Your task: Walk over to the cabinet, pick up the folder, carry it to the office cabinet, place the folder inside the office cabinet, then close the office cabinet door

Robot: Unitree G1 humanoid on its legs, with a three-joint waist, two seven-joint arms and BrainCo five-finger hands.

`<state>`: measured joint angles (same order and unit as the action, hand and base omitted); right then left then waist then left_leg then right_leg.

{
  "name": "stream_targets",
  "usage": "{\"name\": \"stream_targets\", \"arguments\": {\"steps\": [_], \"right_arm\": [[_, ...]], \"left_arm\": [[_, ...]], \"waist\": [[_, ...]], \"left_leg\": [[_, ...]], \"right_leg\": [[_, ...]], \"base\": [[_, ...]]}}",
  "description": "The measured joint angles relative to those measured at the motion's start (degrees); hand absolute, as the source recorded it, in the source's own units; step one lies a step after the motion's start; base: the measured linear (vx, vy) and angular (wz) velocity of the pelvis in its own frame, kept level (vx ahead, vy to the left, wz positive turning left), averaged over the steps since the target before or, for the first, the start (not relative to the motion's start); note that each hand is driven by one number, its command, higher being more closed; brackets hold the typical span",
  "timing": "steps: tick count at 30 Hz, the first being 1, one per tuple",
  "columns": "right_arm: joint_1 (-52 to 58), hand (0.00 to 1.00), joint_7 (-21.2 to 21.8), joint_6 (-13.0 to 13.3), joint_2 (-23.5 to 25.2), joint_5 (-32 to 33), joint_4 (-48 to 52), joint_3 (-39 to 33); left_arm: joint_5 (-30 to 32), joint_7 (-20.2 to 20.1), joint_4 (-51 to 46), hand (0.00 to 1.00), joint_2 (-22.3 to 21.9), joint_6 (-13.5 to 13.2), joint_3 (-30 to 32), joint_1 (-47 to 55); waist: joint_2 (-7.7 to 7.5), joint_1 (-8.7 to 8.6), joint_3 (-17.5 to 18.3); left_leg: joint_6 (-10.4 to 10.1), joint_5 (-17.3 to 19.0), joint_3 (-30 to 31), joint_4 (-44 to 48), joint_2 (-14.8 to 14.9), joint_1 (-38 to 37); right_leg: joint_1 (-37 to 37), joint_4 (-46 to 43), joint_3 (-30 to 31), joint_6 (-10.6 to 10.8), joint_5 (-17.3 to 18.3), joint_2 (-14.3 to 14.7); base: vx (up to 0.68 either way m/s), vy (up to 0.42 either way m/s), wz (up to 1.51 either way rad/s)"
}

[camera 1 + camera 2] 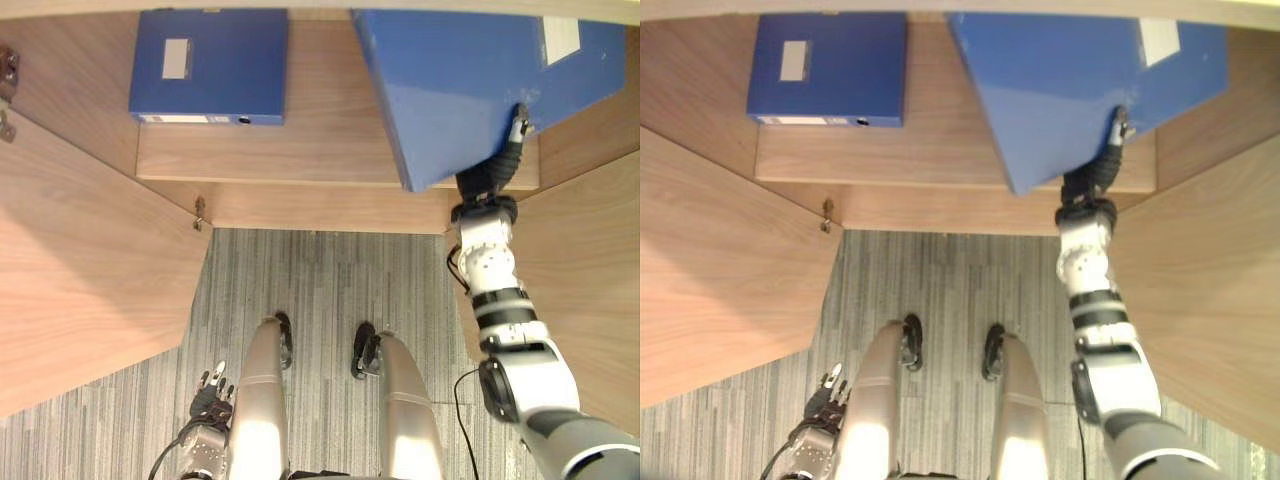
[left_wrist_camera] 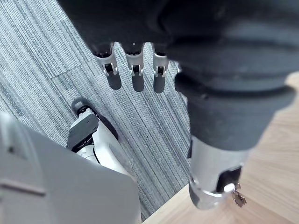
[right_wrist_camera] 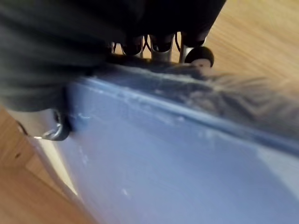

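My right hand [image 1: 497, 172] is shut on a large blue folder [image 1: 470, 80] and holds it tilted above the right part of the wooden cabinet shelf [image 1: 330, 140]. In the right wrist view the fingers [image 3: 161, 46] curl over the folder's [image 3: 177, 163] edge, with the thumb below it. A second blue folder [image 1: 210, 65] with a white label lies flat on the shelf's left part. My left hand [image 1: 212, 395] hangs low beside my leg, its fingers [image 2: 134, 70] straight and holding nothing.
The cabinet's two wooden doors stand open towards me, the left door [image 1: 80, 270] and the right door [image 1: 590, 290] flanking the grey striped carpet [image 1: 330, 290]. A metal hinge [image 1: 199, 213] sticks out at the left door's inner edge.
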<state>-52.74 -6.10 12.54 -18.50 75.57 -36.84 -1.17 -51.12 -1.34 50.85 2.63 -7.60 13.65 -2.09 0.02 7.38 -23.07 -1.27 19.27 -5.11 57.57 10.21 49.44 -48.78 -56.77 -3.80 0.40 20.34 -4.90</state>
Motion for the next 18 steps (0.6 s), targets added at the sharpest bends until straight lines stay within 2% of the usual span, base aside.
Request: {"name": "stream_targets", "arguments": {"steps": [4, 9, 18], "right_arm": [[-7.57, 1.0, -3.64, 0.81, 0.84, 6.91, -3.62, -1.62], [-14.48, 1.0, -8.38, 4.23, 0.59, 12.01, -6.94, -4.66], [-21.56, 1.0, -14.91, 3.96, -3.38, 13.26, -14.57, -3.05]], "left_arm": [[-0.74, 1.77, -1.53, 0.0, -0.04, 0.21, -0.98, -0.12], [1.78, 4.04, -3.88, 0.0, -0.82, 0.23, -2.53, -0.74], [7.91, 7.19, -6.76, 0.0, -1.16, -0.83, -4.56, -2.39]], "waist": [[0.41, 0.22, 0.02], [1.7, 1.09, -0.3], [3.45, 1.66, -0.73]], "left_leg": [[-0.07, -0.4, 1.62, 1.46, -0.76, 3.69], [-0.25, -0.82, 3.37, 3.22, -2.55, 7.61], [-0.45, -1.21, 5.0, 7.58, -3.84, 16.01]], "right_leg": [[-2.78, -1.76, -1.09, -0.25, 0.46, -0.82], [-5.78, -4.93, -2.66, -0.6, 1.97, -2.87], [-12.95, -10.51, -4.03, -0.94, 3.92, -4.9]], "base": [[-0.03, -0.001, 0.21], [-0.01, 0.0, 0.27], [-0.03, 0.001, 0.15]]}}
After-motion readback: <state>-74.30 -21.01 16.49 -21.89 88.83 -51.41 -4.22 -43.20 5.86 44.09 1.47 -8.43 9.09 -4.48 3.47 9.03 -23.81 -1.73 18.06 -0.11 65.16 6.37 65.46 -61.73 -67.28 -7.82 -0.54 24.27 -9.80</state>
